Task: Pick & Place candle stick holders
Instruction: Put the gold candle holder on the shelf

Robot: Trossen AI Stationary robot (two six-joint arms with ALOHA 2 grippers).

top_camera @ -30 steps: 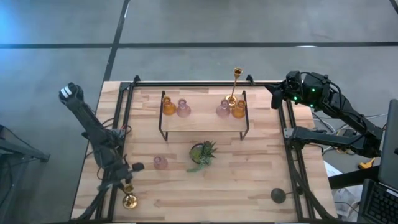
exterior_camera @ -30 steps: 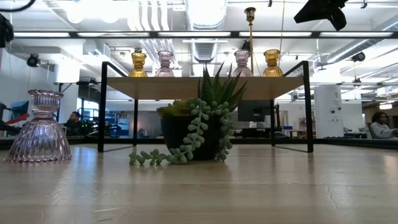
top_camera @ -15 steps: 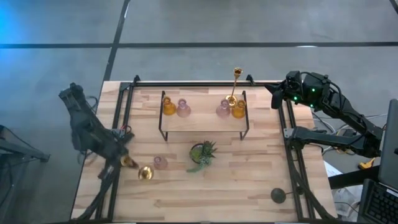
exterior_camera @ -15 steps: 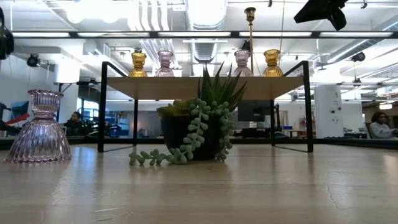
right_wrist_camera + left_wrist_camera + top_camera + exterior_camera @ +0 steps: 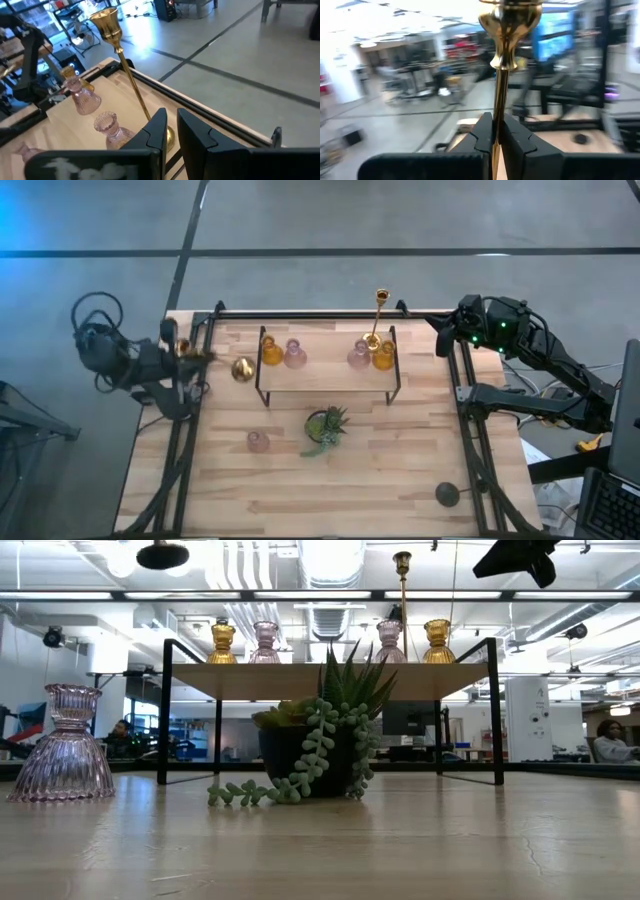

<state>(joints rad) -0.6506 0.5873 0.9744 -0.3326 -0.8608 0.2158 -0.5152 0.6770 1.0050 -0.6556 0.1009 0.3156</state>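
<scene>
My left gripper (image 5: 198, 357) (image 5: 497, 122) is shut on a shiny gold candle stick holder (image 5: 241, 369), high over the table's far left, beside the left end of the black-framed shelf (image 5: 328, 385). The holder's dark base underside (image 5: 162, 554) shows in the low view. On the shelf stand amber (image 5: 271, 352) and pink (image 5: 294, 355) glass holders, another pink (image 5: 358, 356) and amber (image 5: 384, 356) pair, and a second gold stick (image 5: 378, 320). A pink holder (image 5: 258, 441) and a black one (image 5: 446, 494) stand on the table. My right gripper (image 5: 171, 131) is shut and empty at the far right. My left gripper pinches the gold holder's thin stem (image 5: 498, 97) between its two fingers, below the cup (image 5: 510, 17). The fingers come roughly level from the table's left and lie across the stem. The holder is lifted clear, cup end up and round base (image 5: 241, 369) lowest.
A small spiky green plant (image 5: 326, 425) (image 5: 320, 740) in a dark pot stands in front of the shelf at mid-table. Black rails (image 5: 190, 430) run along the table's left, right and far edges. Bare wood lies across the near half (image 5: 340, 500).
My left gripper, shut on the gold holder, has lifted it off the table's near left corner. It has carried it up and toward the far edge, turning as it went. The holder now hangs clear beside the shelf's left end.
</scene>
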